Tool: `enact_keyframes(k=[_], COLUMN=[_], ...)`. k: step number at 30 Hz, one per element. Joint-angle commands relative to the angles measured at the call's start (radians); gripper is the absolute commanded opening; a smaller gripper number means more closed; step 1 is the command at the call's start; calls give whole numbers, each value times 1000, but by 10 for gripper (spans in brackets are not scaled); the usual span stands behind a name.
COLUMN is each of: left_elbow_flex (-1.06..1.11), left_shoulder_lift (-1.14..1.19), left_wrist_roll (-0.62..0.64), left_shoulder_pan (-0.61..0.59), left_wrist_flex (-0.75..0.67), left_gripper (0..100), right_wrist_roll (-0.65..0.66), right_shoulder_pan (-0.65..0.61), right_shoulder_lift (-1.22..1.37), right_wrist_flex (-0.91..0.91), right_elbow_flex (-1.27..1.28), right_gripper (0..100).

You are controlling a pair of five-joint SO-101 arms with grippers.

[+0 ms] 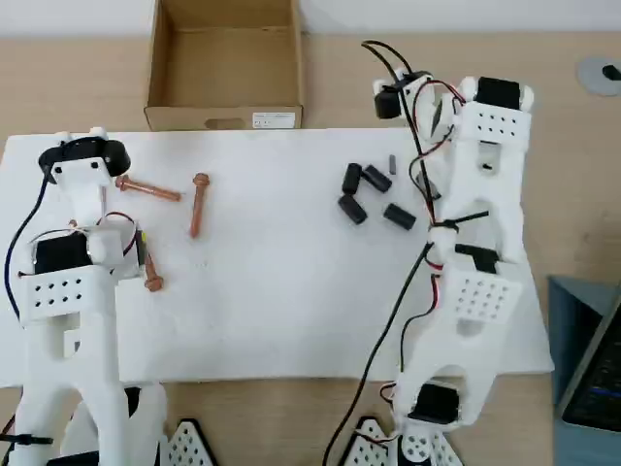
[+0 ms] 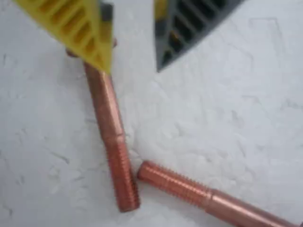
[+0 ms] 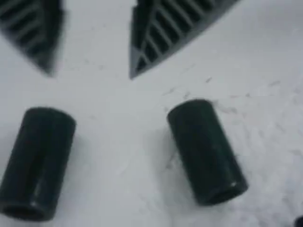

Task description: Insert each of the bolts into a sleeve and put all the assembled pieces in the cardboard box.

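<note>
Left gripper (image 2: 132, 61), released, hovered over a threaded copper bolt (image 2: 111, 137) at the overhead frame's left. The right gripper (image 3: 90, 66), also released, hung over black cylindrical sleeves (image 3: 206, 151), both apparently poised to grasp.

My left claw (image 2: 132, 71) hides the head of one bolt (image 2: 111, 137). Another bolt (image 2: 203, 194) runs off the edge, its head end unseen.
</note>
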Motion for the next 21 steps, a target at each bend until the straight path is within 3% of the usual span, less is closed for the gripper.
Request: enact_keyframes(k=[1,21], left_elbow_flex=[-31,11], left_shoulder_lift=[1,-1], left_wrist_roll=[-6,-6], left_shoulder_pan=[-6,-2], left_wrist_flex=[8,2], left_gripper=[74,74], right_wrist_roll=[12,31], right_shoulder_pan=[15,15], right_shoulder_lift=[18,349], right_wrist_flex=[8,6], right_elbow_flex=[-71,-390], right_gripper=[175,175])
